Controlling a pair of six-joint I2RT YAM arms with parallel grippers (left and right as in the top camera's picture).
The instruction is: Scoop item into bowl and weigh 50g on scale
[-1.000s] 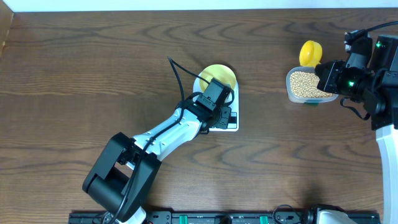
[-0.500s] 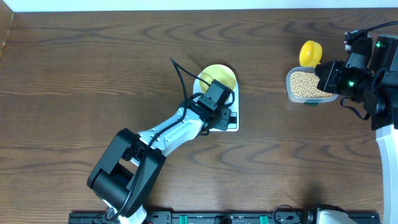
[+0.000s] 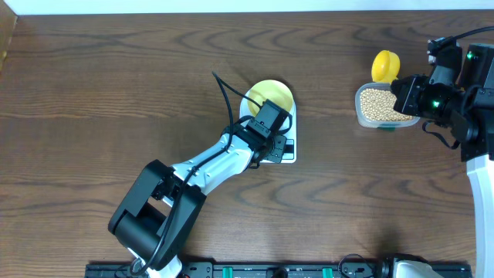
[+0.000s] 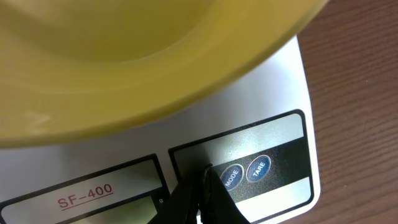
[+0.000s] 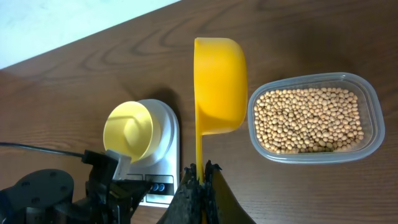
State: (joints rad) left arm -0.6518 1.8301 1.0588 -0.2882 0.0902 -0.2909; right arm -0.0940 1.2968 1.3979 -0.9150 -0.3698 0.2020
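Observation:
The pale yellow bowl sits empty on the white scale, and both show in the right wrist view, bowl on scale. My left gripper is shut, its tips on the scale's front panel just left of the MODE button. My right gripper is shut on the handle of the bright yellow scoop, held empty beside the clear tub of tan beans. From overhead the scoop and tub are at the right.
The scale's display is partly visible and its reading cannot be made out. The left arm lies diagonally across the table's middle. A black rail runs along the front edge.
The left arm's base link shifted slightly between the earliest frame and half a second ago. Since then nothing has visibly moved.

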